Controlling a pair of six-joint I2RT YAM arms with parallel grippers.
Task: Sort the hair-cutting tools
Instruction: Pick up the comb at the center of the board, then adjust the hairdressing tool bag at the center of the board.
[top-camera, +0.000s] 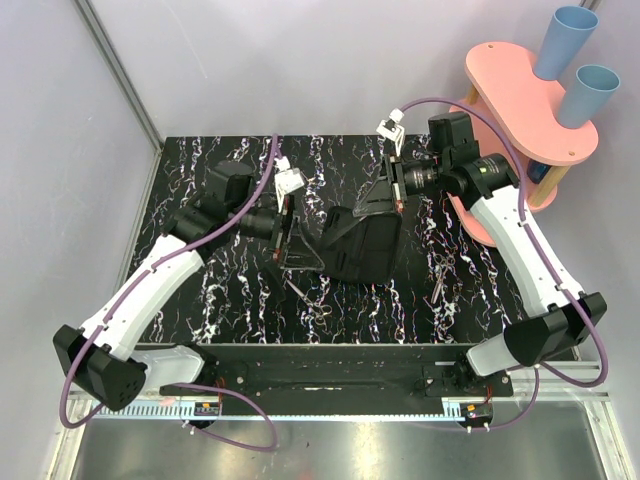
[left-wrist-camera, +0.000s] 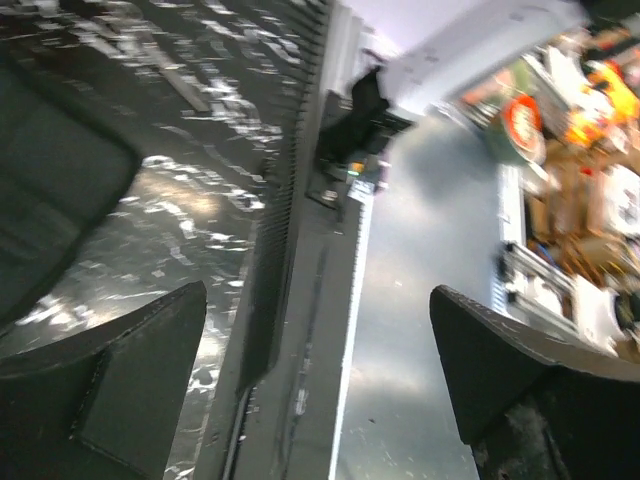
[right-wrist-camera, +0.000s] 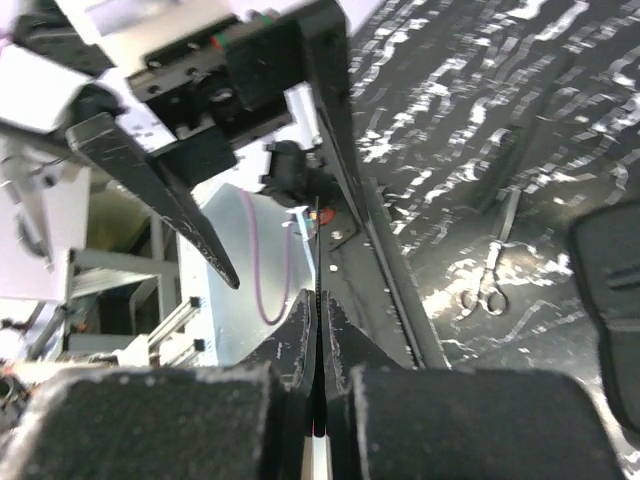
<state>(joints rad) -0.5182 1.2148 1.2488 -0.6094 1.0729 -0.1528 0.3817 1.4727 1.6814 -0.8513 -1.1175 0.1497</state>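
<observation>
the left gripper (left-wrist-camera: 315, 300) hangs above the black table with white marble veining (top-camera: 200, 160), its two dark fingers (left-wrist-camera: 110, 390) spread wide and the end of a black comb between them. the right gripper (right-wrist-camera: 318, 305) has its black pads pressed tight together. a thin line (right-wrist-camera: 318, 240) runs up out of the seam between them, seen edge-on: it is a held thing, but what it is cannot be told. in the overhead view a black rectangular folding case (top-camera: 365, 245) lies near the middle of the table, with the left gripper just to its left and the right gripper at its far edge; whether either touches the case is unclear. slim metal scissors with looped handles (top-camera: 312, 300) lie flat on the table in front of the case's near left corner, between the case and the near edge, and apart from both grippers. another slim pair (top-camera: 440, 275) lies flat just right of the case, close beside the right arm's white forearm (top-camera: 520, 240), also apart from both grippers. a pink rounded stand (top-camera: 510, 70) off the far right corner carries two blue cups (top-camera: 563, 40).
</observation>
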